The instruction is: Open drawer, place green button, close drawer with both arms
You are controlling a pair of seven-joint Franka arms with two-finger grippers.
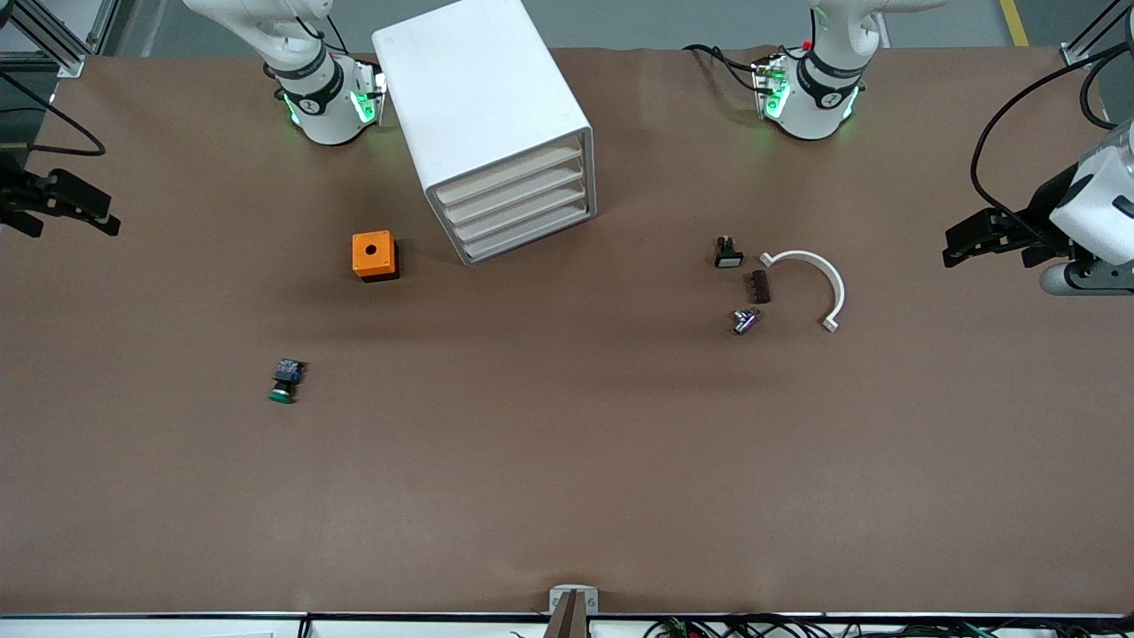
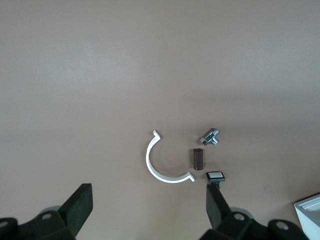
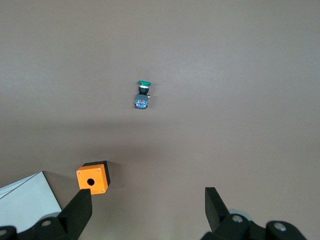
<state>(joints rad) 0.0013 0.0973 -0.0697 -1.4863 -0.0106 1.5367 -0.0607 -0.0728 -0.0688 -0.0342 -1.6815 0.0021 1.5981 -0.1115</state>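
Observation:
The button (image 1: 285,382) with its green cap and dark body lies on its side on the brown table, nearer to the front camera than the orange box; it also shows in the right wrist view (image 3: 142,94). The white drawer cabinet (image 1: 493,124) stands near the arm bases with all its drawers shut. My right gripper (image 1: 104,219) is open and empty, high over the table edge at the right arm's end. My left gripper (image 1: 955,251) is open and empty, high over the left arm's end. Both arms wait.
An orange box with a hole (image 1: 375,255) sits beside the cabinet. A black switch with a white face (image 1: 727,253), a brown block (image 1: 758,287), a metal part (image 1: 745,321) and a white curved bracket (image 1: 813,282) lie toward the left arm's end.

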